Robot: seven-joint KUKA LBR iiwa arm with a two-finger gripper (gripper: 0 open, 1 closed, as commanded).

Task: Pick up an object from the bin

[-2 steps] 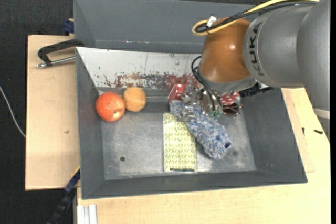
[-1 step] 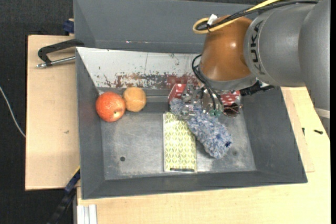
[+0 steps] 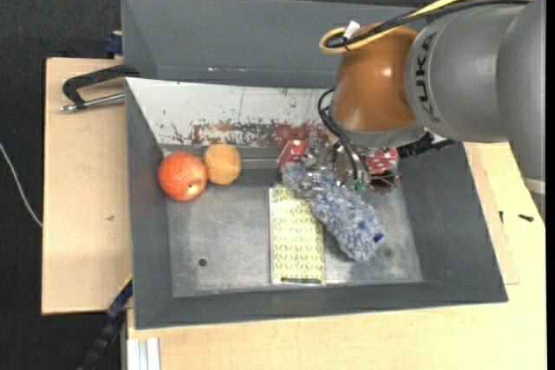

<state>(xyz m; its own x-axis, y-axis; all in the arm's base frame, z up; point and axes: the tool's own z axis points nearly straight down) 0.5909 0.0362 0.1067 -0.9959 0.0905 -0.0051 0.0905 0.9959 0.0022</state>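
your gripper [image 3: 336, 173] hangs over the blue fuzzy cloth [image 3: 351, 223], closed or not you can't tell; likely soft, light, pinch a fold

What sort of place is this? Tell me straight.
Likely a robot-grasping test station: a KUKA arm reaches into a grey metal bin of oddments, including a red apple and a blue fuzzy cloth.

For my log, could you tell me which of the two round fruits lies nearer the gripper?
The smaller orange fruit, just right of the larger red apple.
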